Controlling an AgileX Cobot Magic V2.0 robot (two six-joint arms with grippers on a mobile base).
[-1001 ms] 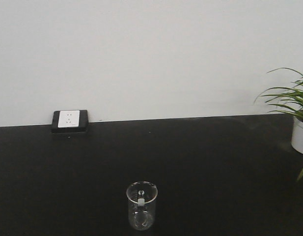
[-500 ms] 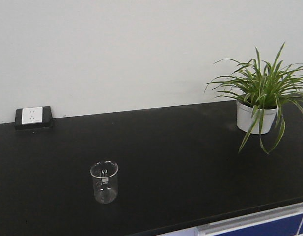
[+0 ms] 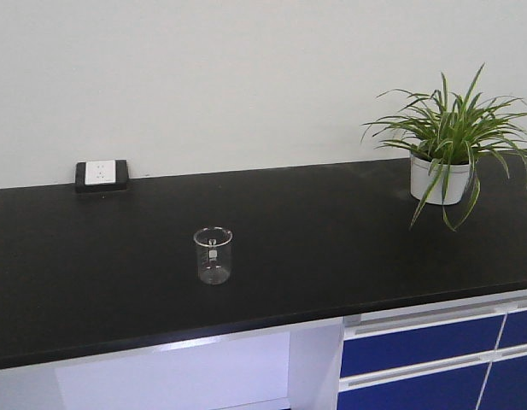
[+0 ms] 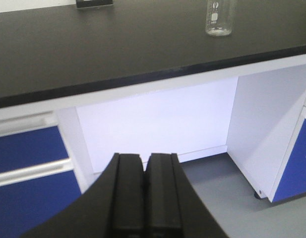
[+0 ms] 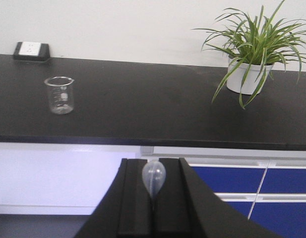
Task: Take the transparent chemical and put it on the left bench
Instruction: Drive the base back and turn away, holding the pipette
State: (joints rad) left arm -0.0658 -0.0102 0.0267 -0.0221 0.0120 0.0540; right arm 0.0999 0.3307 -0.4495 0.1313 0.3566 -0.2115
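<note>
My right gripper (image 5: 153,166) is shut on the transparent chemical (image 5: 153,179), a thin clear pipette. Only its rounded bulb shows between the black fingers; the rest is hidden. It is held in front of and below the edge of the black bench (image 5: 143,114). My left gripper (image 4: 144,161) is shut and empty, low in front of the open space under the bench (image 4: 93,49). An empty glass beaker (image 3: 213,254) stands on the bench (image 3: 331,231). It also shows in the right wrist view (image 5: 60,94) and in the left wrist view (image 4: 219,18). Neither gripper shows in the front view.
A potted plant (image 3: 447,145) stands at the bench's right end, also in the right wrist view (image 5: 249,47). A socket box (image 3: 102,174) sits at the back left. Blue drawers (image 3: 425,350) lie under the bench on the right, and a white open recess (image 3: 186,376) on the left.
The front view has pulled back and shifted: the beaker looks smaller and farther, and the bench's front edge, the drawers and the whole plant have come into view.
</note>
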